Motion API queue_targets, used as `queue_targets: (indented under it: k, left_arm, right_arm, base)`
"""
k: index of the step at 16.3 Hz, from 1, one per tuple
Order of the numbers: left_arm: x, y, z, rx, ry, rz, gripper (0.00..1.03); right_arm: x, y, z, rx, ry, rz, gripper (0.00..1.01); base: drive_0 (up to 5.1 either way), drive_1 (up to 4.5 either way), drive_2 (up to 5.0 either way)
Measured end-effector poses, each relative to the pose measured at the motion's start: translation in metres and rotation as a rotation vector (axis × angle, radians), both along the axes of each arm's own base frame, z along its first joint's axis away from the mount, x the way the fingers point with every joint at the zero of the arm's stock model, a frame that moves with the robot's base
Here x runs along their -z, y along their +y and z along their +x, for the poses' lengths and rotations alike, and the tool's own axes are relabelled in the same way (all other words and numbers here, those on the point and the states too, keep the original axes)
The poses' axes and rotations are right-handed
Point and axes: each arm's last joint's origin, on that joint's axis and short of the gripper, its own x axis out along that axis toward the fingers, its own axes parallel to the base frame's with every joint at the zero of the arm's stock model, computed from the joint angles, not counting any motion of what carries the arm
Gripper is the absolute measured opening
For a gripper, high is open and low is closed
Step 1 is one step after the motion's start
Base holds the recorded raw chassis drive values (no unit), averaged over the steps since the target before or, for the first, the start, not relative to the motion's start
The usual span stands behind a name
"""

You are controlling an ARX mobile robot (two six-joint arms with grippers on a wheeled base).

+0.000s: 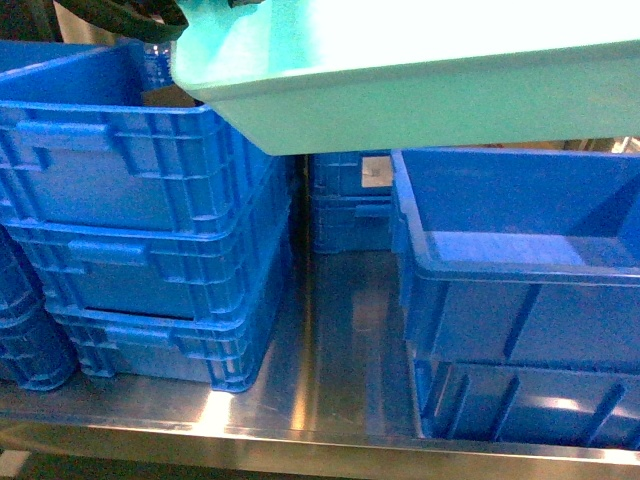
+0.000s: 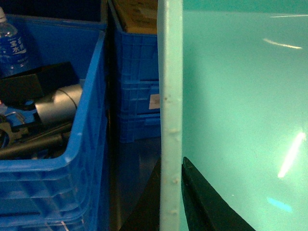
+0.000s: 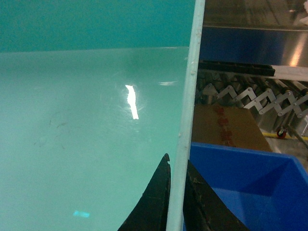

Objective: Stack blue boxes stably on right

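The blue box, a light turquoise tub, hangs tilted across the top of the head view, above the gap and the right-hand royal-blue crate. In the left wrist view, my left gripper is shut on the tub's thin rim, one black finger inside the tub. My right gripper is shut on the opposite rim, with the tub's smooth floor to the left of it. Neither gripper shows plainly in the head view.
A stack of three ribbed royal-blue crates stands at the left; its top crate holds a water bottle and metal parts. The open right crate rests on another crate. More crates stand behind on the steel table.
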Motion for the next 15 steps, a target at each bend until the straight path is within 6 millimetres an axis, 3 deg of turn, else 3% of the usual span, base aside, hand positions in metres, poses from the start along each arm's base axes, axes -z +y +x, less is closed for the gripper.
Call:
queue_targets:
  k: [7,15]
  left_arm:
    - [0.0003,0.0000,-0.0001,0.001,0.003,0.001,0.08]
    - [0.0003,-0.0002,-0.0001,0.002,0.003,0.001,0.08]
  right_arm:
    - [0.0000,-0.0001,0.0000,0.000,0.000,0.000,0.07]
    - [0.0001,-0.0001,0.0000,0.000,0.001,0.000,0.07]
  base:
    - [-1.6,-1.62,-1.6]
    - [4.1,-2.27,-2.3]
